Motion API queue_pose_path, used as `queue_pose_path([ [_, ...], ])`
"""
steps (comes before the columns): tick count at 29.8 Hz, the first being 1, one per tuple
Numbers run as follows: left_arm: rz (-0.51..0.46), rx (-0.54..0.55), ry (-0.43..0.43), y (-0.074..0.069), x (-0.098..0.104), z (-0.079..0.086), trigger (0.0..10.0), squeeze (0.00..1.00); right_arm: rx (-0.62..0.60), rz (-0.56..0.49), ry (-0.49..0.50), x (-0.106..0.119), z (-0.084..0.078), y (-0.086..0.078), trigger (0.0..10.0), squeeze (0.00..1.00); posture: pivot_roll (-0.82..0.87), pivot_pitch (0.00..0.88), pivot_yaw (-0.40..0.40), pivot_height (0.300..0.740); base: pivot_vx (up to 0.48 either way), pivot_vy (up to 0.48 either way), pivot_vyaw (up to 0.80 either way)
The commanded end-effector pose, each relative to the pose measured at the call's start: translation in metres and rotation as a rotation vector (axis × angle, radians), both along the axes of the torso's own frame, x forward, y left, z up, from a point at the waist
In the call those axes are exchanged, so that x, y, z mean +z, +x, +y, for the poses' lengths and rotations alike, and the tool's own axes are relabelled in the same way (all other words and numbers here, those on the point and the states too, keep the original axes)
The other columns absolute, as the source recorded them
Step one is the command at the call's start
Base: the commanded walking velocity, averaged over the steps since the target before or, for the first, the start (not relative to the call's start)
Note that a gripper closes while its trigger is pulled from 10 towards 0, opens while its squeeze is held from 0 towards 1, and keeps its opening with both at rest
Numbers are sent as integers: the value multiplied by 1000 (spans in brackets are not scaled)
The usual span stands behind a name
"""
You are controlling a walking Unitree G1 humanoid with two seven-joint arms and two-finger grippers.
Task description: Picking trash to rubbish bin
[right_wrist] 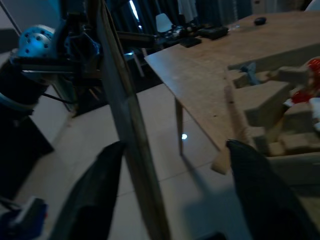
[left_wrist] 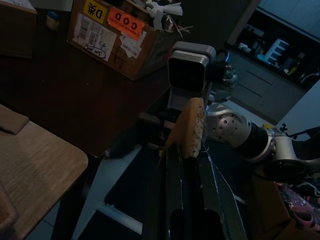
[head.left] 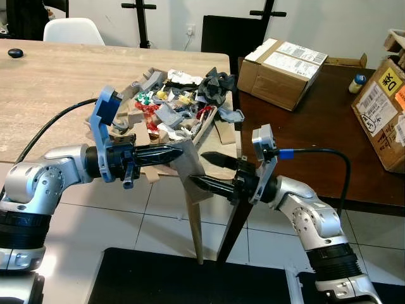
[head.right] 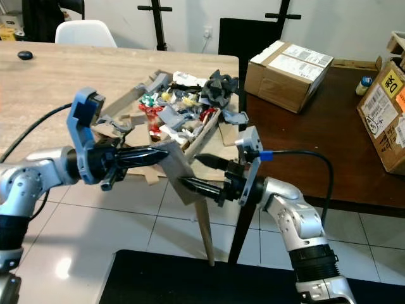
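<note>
A: Status on the trash?

B: Left gripper (head.left: 172, 152) is clenched on a flat cardboard piece (head.left: 190, 171), held off the worktop's near edge, over the tiled floor (head.left: 158, 215). In the left wrist view the card edge sits pinched between the fingers. The rest of the trash pile (head.left: 177, 107) is heaped at the near right corner of the light wood worktop (head.left: 50, 82): cardboard scraps, plastic bits, a dark crumpled piece.

A: Right arm?

B: Right gripper (head.left: 201, 170) is spread, fingers either side of the card's lower part, not closed on it. The right wrist view shows the card between the two fingers.

A: Risks?

B: My read: the card is thin and held by one edge, so it could pivot or slip if the right gripper knocks it while closing. Both grippers are close together, so a finger clash is likely on a sloppy handover. The pile overhangs the edge; a bump could spill it onto the floor. Can't make out a bin from here.

A: Surroundings?

B: Dark wood table (head.left: 316, 133) butts against the worktop's right side, with cardboard boxes (head.left: 281, 69) on it. White chair (head.left: 73, 30) behind the far edge, white wall, black mat (head.left: 190, 278) at the robot's feet.
</note>
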State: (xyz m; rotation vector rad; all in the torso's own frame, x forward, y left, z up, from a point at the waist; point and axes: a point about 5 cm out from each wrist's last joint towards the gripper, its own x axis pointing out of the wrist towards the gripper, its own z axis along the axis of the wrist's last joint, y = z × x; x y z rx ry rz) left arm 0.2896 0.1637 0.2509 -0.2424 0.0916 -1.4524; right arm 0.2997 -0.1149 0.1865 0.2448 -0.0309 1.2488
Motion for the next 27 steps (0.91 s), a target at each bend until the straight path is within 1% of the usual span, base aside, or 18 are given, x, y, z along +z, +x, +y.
queue_pose_path([
  [1, 2, -54, 14, -6, -1, -9, 0, 0, 24, 46, 19, -1, 1, -3, 0, 0, 92, 113, -7, 740, 0, 0, 0],
  [3, -2, -46, 9, -5, 0, -10, 0, 0, 44, 67, 30, -1, 1, -5, 0, 0, 89, 113, -7, 740, 0, 0, 0],
  [9, -6, -31, 11, -4, 0, -11, 0, 0, 59, 86, 46, -2, 1, -8, 0, 0, 87, 111, -6, 740, 0, 0, 0],
  [19, -2, 28, 49, -1, -4, -8, 0, 0, 61, 114, 68, 1, 0, -8, 0, 0, 85, 93, -9, 740, 0, 0, 0],
  [20, 0, 46, 62, 0, -6, -8, 1804, 0, 59, 115, 72, 1, 0, -7, 0, 0, 85, 94, -8, 740, 0, 0, 0],
  [22, 1, 58, 70, 2, -7, -8, 1804, 0, 58, 117, 74, 1, 0, -7, 0, 0, 85, 94, -8, 740, 0, 0, 0],
  [23, 4, 64, 80, 2, -9, -7, 9333, 741, 56, 118, 78, 1, 1, -7, 0, 0, 83, 93, -5, 740, 0, 0, 0],
  [24, 6, 61, 79, 2, -9, -8, 9333, 741, 55, 119, 81, 1, 1, -7, 0, 0, 83, 91, -3, 740, 0, 0, 0],
  [25, 5, 61, 79, 2, -10, -8, 10000, 820, 52, 119, 85, 1, 1, -7, 0, 0, 83, 90, -2, 740, 0, 0, 0],
  [27, 2, 66, 82, 2, -10, -8, 10000, 812, 49, 120, 89, 2, 1, -7, 0, 0, 83, 90, -2, 740, 0, 0, 0],
])
